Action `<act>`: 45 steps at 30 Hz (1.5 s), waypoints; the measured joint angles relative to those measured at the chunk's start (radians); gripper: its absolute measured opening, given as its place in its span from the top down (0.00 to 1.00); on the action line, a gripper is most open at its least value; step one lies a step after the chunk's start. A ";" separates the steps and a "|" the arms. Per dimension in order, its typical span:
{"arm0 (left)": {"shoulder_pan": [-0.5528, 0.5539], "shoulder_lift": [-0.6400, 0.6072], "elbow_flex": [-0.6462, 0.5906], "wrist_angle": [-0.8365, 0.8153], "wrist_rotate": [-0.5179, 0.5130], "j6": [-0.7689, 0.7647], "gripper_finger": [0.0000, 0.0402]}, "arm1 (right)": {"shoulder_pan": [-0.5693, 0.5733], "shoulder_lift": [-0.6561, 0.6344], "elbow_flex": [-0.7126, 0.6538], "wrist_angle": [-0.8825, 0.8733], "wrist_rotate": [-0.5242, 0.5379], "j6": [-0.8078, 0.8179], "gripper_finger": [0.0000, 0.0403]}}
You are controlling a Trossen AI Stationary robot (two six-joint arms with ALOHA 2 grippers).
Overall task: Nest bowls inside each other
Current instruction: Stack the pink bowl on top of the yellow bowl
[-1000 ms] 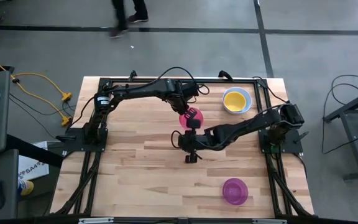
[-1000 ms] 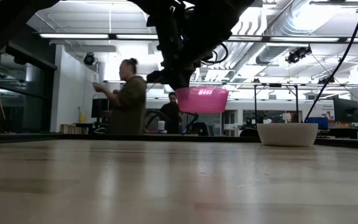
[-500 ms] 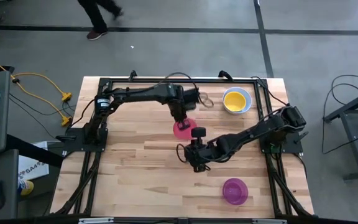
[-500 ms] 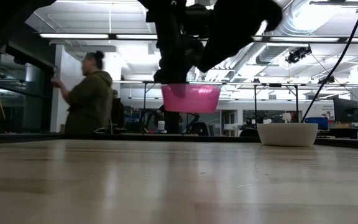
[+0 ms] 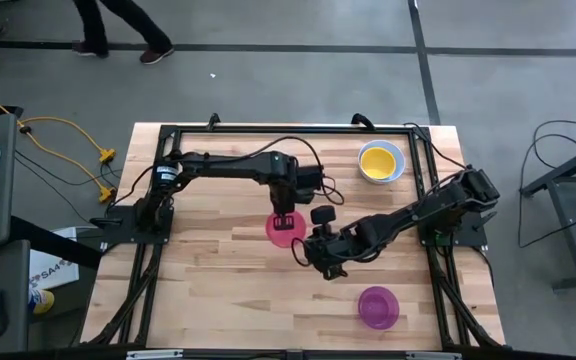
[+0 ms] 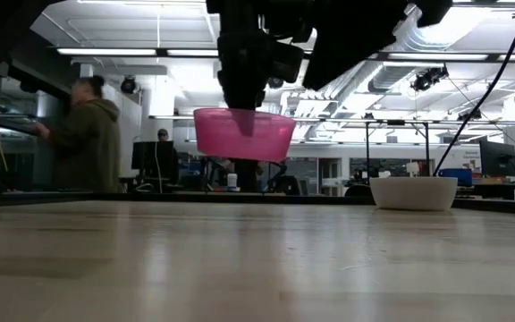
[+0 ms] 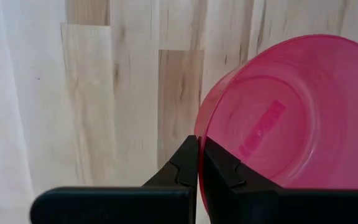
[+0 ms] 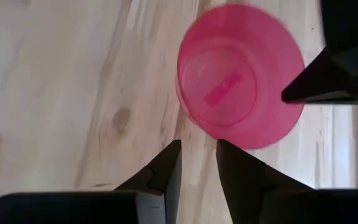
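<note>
A pinkish red bowl [image 5: 288, 230] hangs upright above the middle of the table, its rim [image 6: 243, 114] uppermost, with my left gripper [image 5: 284, 216] shut on it from above. My right gripper [image 5: 306, 252] hovers just beside it toward the table's near right; its fingers [image 8: 166, 167] are open with nothing between them, and they point at the bowl [image 8: 241, 78]. A yellow bowl [image 5: 379, 160] sits inside a white bowl [image 6: 413, 192] at the far right. A purple-magenta bowl [image 5: 378, 306] stands on the table near the front right. My left gripper pinches the pink bowl's rim [image 7: 199, 134] between its two fingers, one inside the bowl and one outside. The fingers [image 6: 240, 94] come from above, pointing down. The bowl hangs below them, upright and clear of the table.
Bare wooden tabletop [image 5: 208, 290] lies to the near left and under the held bowl. A person [image 6: 83, 134] stands in the room beyond the table's far edge. A black frame rail [image 5: 288, 128] runs around the table.
My left gripper has carried the pink bowl toward the table's near edge and a little to the left, rolling about its own pointing line; the bowl stays upright and clear of the table. My right gripper has shifted slightly toward the near edge and tipped further down.
</note>
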 joint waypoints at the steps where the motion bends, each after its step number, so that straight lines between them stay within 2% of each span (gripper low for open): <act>1: 0.000 0.000 0.000 0.003 -0.008 -0.011 0.99 | -0.002 0.000 0.000 -0.013 0.002 -0.007 0.77; 8: -0.026 0.000 0.005 0.019 -0.107 0.015 0.99 | -0.014 0.000 0.000 -0.035 0.013 -0.106 0.77; 14: -0.055 0.000 0.080 0.023 -0.130 0.063 0.99 | -0.022 0.000 0.000 -0.037 0.008 -0.163 0.77; 16: -0.066 0.000 0.099 0.008 -0.166 0.082 0.99 | -0.019 0.000 0.000 -0.034 0.018 -0.184 0.77; 26: -0.080 0.000 0.105 0.023 -0.047 0.178 0.99 | 0.020 -0.008 -0.001 -0.038 0.008 -0.226 0.77; 32: -0.095 -0.007 0.105 0.025 -0.016 0.248 0.99 | 0.041 -0.008 -0.001 -0.031 0.008 -0.293 0.77; 40: -0.096 -0.008 0.105 0.047 -0.013 0.215 0.99 | 0.040 -0.008 -0.002 -0.049 0.052 -0.320 0.77; 45: -0.097 -0.008 0.105 0.042 -0.012 0.125 0.99 | 0.037 -0.008 -0.002 -0.063 0.081 -0.317 0.77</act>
